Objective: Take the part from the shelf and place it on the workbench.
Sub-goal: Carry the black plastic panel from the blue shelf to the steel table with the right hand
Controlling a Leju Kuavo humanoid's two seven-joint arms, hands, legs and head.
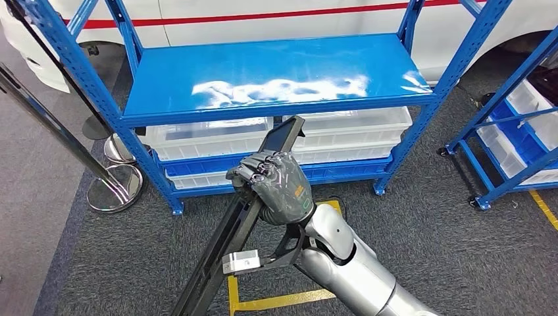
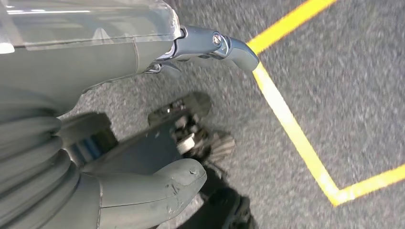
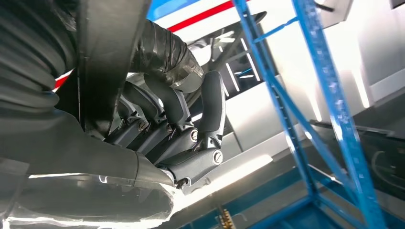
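The part (image 1: 222, 245) is a long black bar, tilted, with its upper end (image 1: 287, 131) just in front of the blue shelf's top board (image 1: 263, 72). My right hand (image 1: 273, 187) grips it near that upper end, fingers wrapped around it. In the right wrist view the dark fingers (image 3: 176, 109) curl around the bar (image 3: 112, 57). My left hand (image 2: 191, 109) hangs over the grey carpet, its thumb (image 2: 157, 188) and a finger (image 2: 217, 45) apart with nothing between them.
Clear plastic bins (image 1: 210, 138) fill the shelf's lower levels. A second blue rack (image 1: 520, 125) with bins stands at the right. Stanchion bases (image 1: 115, 187) sit at the left and a white car (image 1: 276, 20) behind. Yellow tape (image 1: 276, 301) marks the carpet.
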